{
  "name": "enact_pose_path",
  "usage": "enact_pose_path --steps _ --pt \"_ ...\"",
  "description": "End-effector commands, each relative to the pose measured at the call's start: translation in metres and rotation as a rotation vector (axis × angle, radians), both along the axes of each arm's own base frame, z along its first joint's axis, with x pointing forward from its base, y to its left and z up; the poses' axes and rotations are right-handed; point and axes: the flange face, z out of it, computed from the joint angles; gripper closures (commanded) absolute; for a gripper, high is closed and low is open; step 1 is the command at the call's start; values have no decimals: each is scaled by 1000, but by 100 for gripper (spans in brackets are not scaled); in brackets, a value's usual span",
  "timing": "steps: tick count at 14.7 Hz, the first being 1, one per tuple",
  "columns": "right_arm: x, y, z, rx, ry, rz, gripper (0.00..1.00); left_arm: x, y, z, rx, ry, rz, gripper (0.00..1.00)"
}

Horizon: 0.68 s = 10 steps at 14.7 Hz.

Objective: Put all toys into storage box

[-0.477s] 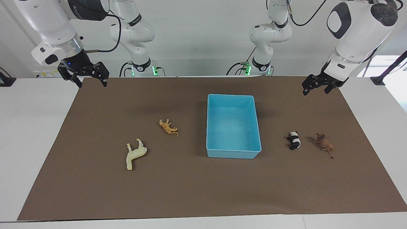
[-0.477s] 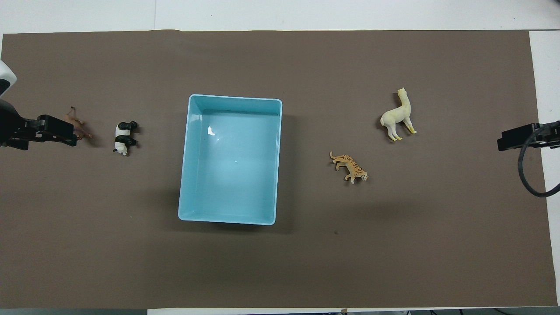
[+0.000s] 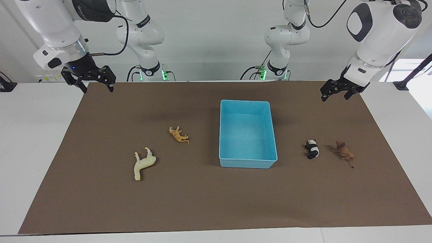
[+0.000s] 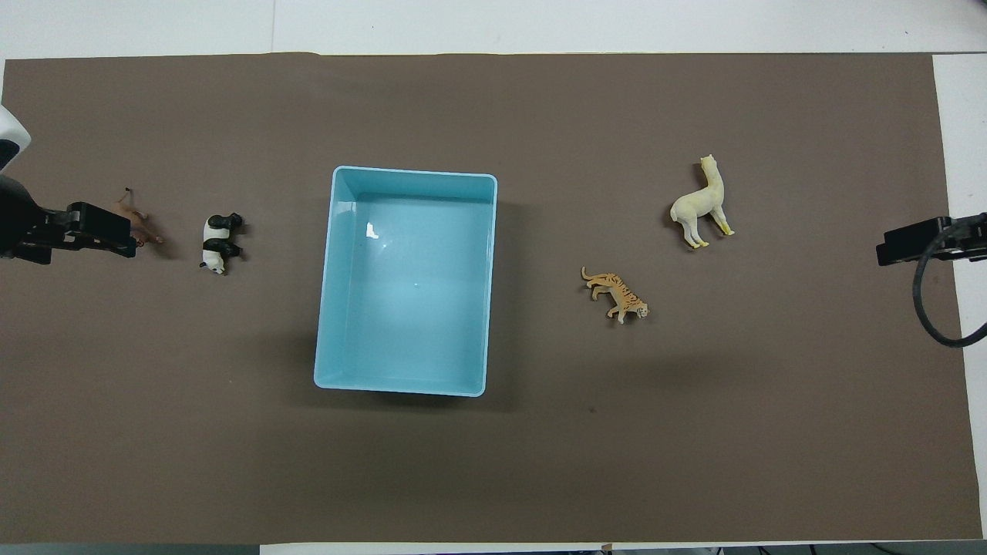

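Four toys lie on the brown mat. The cream-yellow llama (image 3: 143, 163) (image 4: 700, 204) and the orange tiger (image 3: 179, 135) (image 4: 617, 294) are toward the right arm's end. The panda (image 3: 312, 149) (image 4: 217, 243) and the brown lion (image 3: 344, 153) (image 4: 146, 227) are toward the left arm's end. Between the two pairs stands the light blue storage box (image 3: 246, 163) (image 4: 409, 285), with nothing in it. My left gripper (image 3: 334, 97) (image 4: 123, 235) hangs open in the air over the mat's edge. From overhead it partly covers the lion. My right gripper (image 3: 98, 88) (image 4: 887, 250) hangs open over the mat's edge, holding nothing.
The brown mat (image 3: 216, 202) covers most of the white table (image 3: 33, 135). A black cable (image 4: 925, 301) loops down from the right arm over the mat's edge.
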Motion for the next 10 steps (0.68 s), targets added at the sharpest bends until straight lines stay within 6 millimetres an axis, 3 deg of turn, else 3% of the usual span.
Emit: enact_pose_path --steps 1,2,4,7,10 --pt "-10 -1 -5 10 -10 7 0 -4 0 3 -2 -11 10 0" --pt "-4 2 -5 7 -43 12 0 0 7 3 2 -37 29 0" --pt "15 30 -13 11 -102 43 0 16 20 -6 13 -109 44 0" --pt "44 46 -50 11 -104 14 0 40 55 -48 15 -106 93 0" --pt "67 49 -85 8 -105 16 0 63 93 -95 21 -165 152 0"
